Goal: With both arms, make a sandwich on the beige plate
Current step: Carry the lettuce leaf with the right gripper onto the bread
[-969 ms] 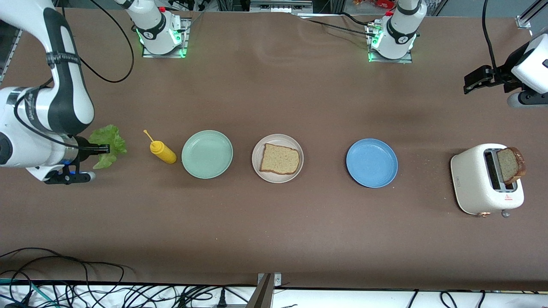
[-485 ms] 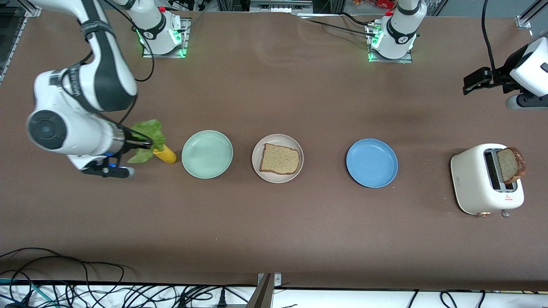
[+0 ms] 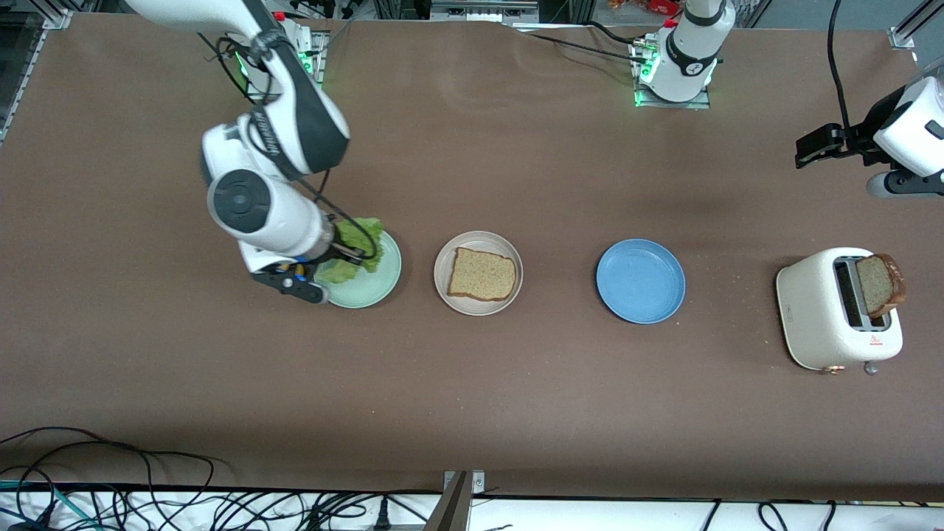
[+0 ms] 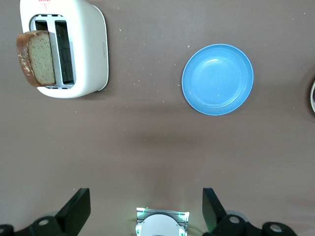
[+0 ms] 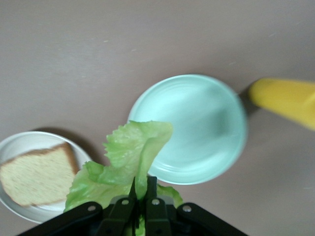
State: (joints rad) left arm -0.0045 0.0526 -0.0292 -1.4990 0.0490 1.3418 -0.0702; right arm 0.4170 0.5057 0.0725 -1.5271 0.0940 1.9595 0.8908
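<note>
From the front, the right gripper (image 3: pixel 346 254) hangs over the round mint green plate (image 3: pixel 383 284), pinching a ruffled green lettuce leaf (image 3: pixel 361 234), while the round matte beige plate (image 3: pixel 442 284) sits beside it toward the left arm's end of the table, carrying one square slice of speckled brown bread (image 3: pixel 483 274); a second slice (image 3: pixel 877 284) stands in the white toaster (image 3: pixel 818 310), with a round blue plate (image 3: pixel 640 280) between toaster and beige plate. The left gripper (image 3: pixel 811 145) waits near the toaster end. In the left wrist view its fingers (image 4: pixel 78 209) stand wide apart, holding nothing. In the right wrist view the fingers close narrowly on the leaf's stem; the limp, floppy leaf could slip from so small a pinch, or land off-centre on the bread and hang over its crust.
</note>
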